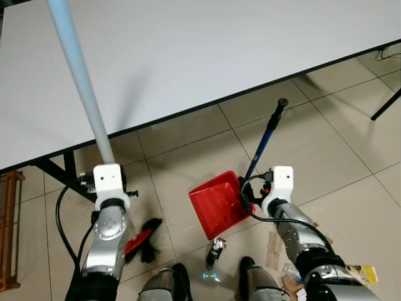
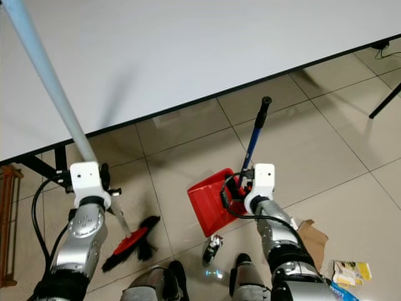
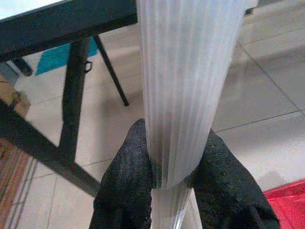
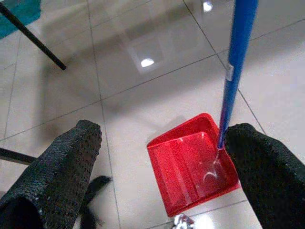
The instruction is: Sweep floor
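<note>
My left gripper (image 3: 174, 143) is shut on the pale blue broom pole (image 1: 81, 81), which slants up past the table edge. The broom's red and black head (image 1: 143, 239) rests on the tiles beside my left arm. A red dustpan (image 1: 216, 204) lies on the floor in front of me, and its blue handle (image 1: 263, 141) with a black grip rises away from me. My right gripper (image 4: 162, 138) is open well above the dustpan. The blue handle (image 4: 233, 71) passes close to one finger (image 4: 267, 167), and the jaws stand wide apart. A small crumpled silvery piece of litter (image 1: 215, 249) lies by my feet.
A large white table (image 1: 188, 56) spans the view ahead, with its black leg frame (image 1: 62, 172) at the left. Torn cardboard (image 2: 313, 237) and wrappers (image 2: 348, 273) lie at the right. An orange wooden frame (image 1: 7, 232) stands far left, and a black leg (image 1: 387, 105) far right.
</note>
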Motion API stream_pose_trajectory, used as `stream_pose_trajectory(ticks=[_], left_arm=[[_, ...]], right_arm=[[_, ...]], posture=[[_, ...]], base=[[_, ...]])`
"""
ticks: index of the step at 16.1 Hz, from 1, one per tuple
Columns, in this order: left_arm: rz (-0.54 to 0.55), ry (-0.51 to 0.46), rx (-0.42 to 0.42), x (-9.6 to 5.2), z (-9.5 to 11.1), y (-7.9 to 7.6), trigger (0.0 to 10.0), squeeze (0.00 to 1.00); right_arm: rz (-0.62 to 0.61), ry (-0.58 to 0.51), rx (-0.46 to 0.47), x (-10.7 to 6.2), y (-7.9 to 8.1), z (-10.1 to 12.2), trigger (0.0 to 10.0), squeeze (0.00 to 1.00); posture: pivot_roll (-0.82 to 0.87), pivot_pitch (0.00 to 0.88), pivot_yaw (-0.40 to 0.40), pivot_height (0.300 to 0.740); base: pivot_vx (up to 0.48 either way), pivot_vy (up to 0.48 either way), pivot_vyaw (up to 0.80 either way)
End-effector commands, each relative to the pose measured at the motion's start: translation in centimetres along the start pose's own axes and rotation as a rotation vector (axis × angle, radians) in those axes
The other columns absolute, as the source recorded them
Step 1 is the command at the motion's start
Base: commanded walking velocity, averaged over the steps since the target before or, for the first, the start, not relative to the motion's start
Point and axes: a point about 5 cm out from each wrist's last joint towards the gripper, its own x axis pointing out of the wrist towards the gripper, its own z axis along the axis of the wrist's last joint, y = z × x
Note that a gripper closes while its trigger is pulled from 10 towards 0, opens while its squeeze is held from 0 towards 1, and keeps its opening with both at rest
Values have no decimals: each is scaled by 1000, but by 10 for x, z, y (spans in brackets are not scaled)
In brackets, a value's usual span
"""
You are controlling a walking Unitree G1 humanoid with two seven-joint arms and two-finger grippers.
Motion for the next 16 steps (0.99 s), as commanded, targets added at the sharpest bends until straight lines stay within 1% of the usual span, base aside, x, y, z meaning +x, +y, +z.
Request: stream_pose_trajectory(ticks=[1,7,14,16], left_arm=[[-18,-2,-10,4,2,-1,10000,0],[-24,0,-17,10,3,-3,10000,0],[-20,5,-20,12,1,-3,10000,0],[-15,7,-18,11,0,-2,10000,0]], right_arm=[[18,0,-14,0,8,-3,10000,0],[46,6,-22,-2,17,-12,10000,0],[48,2,-32,-2,17,-11,10000,0],[46,5,-38,-4,14,-11,10000,0]], posture=[[-194,182,103,740],[-203,155,110,740],[-207,154,111,740],[-209,157,108,740]], base=[[0,-244,0],[0,-301,0],[0,-296,0],[0,-412,0]])
